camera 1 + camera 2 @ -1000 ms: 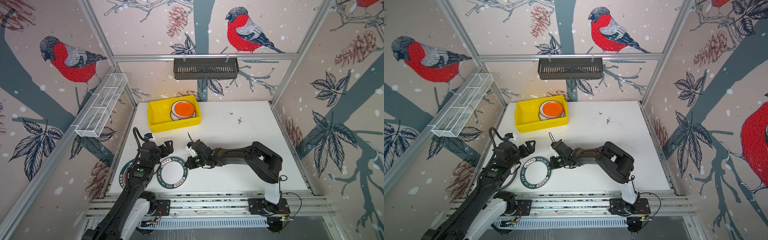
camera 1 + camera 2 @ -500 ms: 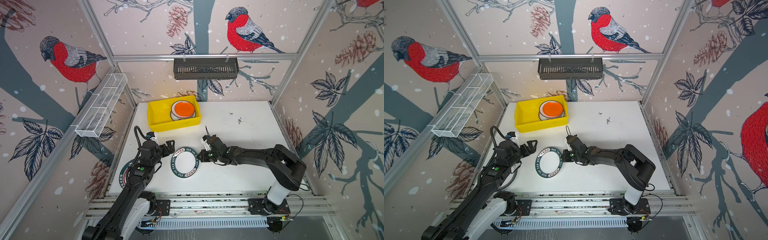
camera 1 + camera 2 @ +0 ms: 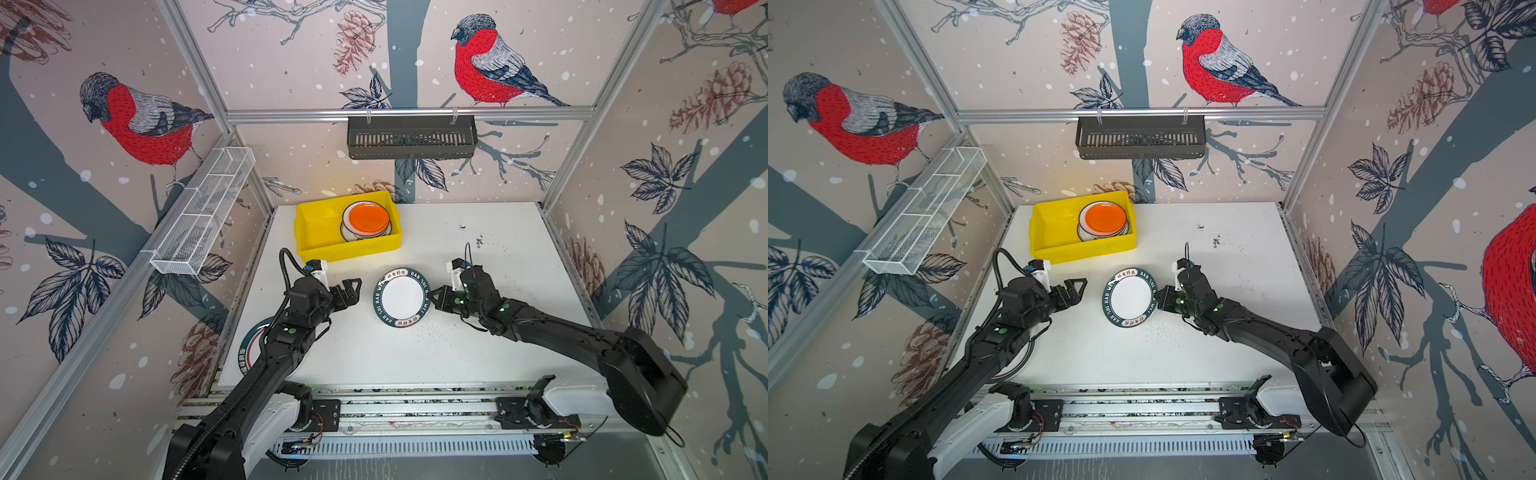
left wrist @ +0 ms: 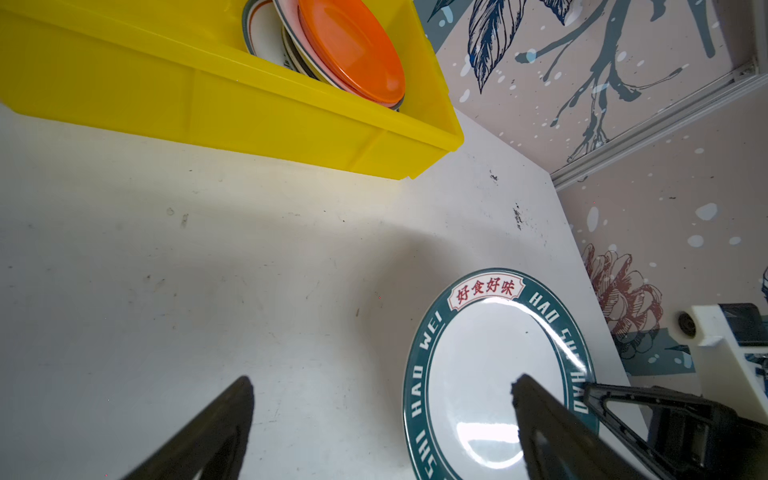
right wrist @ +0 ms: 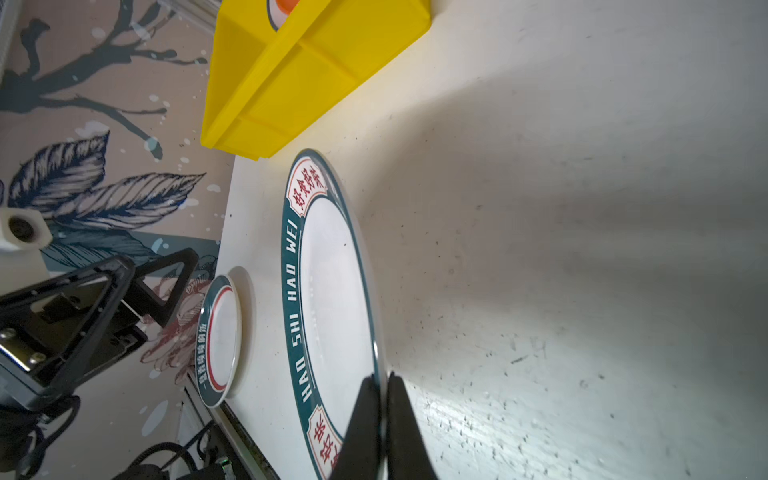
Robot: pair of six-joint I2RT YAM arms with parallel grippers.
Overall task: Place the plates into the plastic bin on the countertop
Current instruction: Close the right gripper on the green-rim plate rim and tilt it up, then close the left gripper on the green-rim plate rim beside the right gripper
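Green-rimmed lettered plate [image 3: 401, 297] now further right, mid counter [image 3: 478, 357], right tool [image 3: 433, 296] clamped on its rim, left tool [image 3: 353, 292] spread wide beside it, yellow bin [image 3: 316, 235] behind holding an orange-topped stack [image 3: 368, 218].

Light is bright and even, falling from above. In the left wrist view a white glare patch sits on the lettered plate [image 4: 478, 365] just beside the left pincer [image 4: 381, 380], whose fingertips [image 4: 224, 424] are dark and soft-edged. Ahead of the right pincer [image 5: 381, 378] a broad grey shadow fans over the countertop [image 5: 582, 208]; beside it the surface gleams. Both top views are sharp, stretching toward their edges.
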